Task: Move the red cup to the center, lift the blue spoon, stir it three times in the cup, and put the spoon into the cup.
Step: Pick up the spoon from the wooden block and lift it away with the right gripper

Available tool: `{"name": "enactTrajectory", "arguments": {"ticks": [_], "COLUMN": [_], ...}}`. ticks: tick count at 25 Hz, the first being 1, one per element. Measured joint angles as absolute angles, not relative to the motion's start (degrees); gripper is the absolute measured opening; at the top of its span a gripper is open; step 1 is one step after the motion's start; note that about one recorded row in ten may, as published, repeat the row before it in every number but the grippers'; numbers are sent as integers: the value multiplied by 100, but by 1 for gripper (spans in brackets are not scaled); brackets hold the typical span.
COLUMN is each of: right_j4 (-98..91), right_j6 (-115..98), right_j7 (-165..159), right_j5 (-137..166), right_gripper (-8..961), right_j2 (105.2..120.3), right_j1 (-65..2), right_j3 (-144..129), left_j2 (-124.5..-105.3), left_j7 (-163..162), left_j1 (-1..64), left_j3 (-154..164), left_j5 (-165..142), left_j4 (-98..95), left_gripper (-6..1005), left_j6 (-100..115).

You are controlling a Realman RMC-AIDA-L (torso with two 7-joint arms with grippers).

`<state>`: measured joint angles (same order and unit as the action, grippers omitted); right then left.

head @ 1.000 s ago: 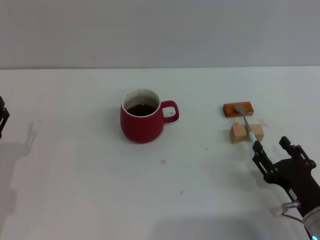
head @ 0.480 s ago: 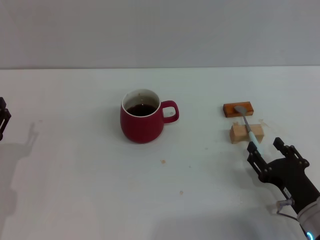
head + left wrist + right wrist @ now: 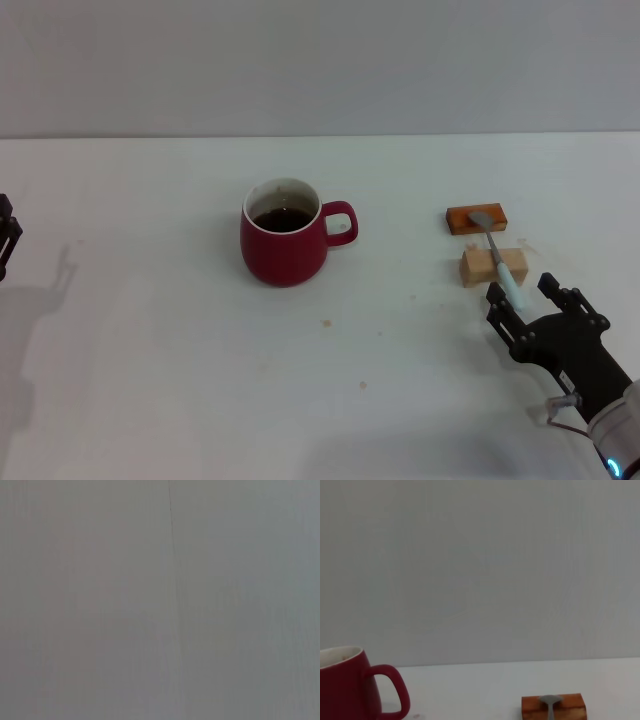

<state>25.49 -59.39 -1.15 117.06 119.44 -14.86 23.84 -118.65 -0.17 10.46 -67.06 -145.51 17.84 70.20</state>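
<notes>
The red cup (image 3: pixel 285 241) stands near the middle of the white table (image 3: pixel 150 380), its handle toward the right and dark liquid inside. It also shows in the right wrist view (image 3: pixel 350 685). The blue spoon (image 3: pixel 497 257) lies across the two blocks, its grey bowl on the orange-brown one; its bowl shows in the right wrist view (image 3: pixel 549 703). My right gripper (image 3: pixel 528 297) is open, low at the spoon handle's near end, one finger on each side. My left gripper (image 3: pixel 5 236) is parked at the far left edge.
An orange-brown block (image 3: pixel 476 217) and a pale wooden block (image 3: pixel 492 266) sit right of the cup and bear the spoon. The orange-brown block shows in the right wrist view (image 3: pixel 553 707). The left wrist view shows only a grey wall.
My right gripper has moved left and nearer to the spoon handle's end. The cup, spoon and left arm have not moved.
</notes>
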Motion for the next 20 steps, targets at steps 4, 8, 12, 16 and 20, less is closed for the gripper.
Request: {"name": "enactTrajectory", "arguments": {"ticks": [4,8,12,16,20], "right_j4": [2549,2549,2549,2549,2549], "right_j6": [-5880,-5869,-5844,-5817,-5808], "right_j7": [-114,-115,-114,-115,-118], "right_j5": [11707,11707,11707,11706,11707], "right_gripper": [680,673,666,660,653], "right_j2": [11944,11943,11937,11936,11935], "right_j1": [-1522,-1552,-1576,-1590,-1592], "right_j3": [2396,2405,2408,2408,2408], "left_j2": [-11865,-11865,-11865,-11865,-11865], "left_j7": [-17,-17,-10,-9,-9], "left_j1": [1052,1055,1055,1055,1059], "left_j3": [-6706,-6700,-6697,-6697,-6697], "left_j5": [-14552,-14555,-14555,-14555,-14555], "left_j4": [1784,1784,1784,1784,1784], "left_gripper": [860,860,860,860,860], "left_j6": [7017,7010,7008,7004,7004]}}
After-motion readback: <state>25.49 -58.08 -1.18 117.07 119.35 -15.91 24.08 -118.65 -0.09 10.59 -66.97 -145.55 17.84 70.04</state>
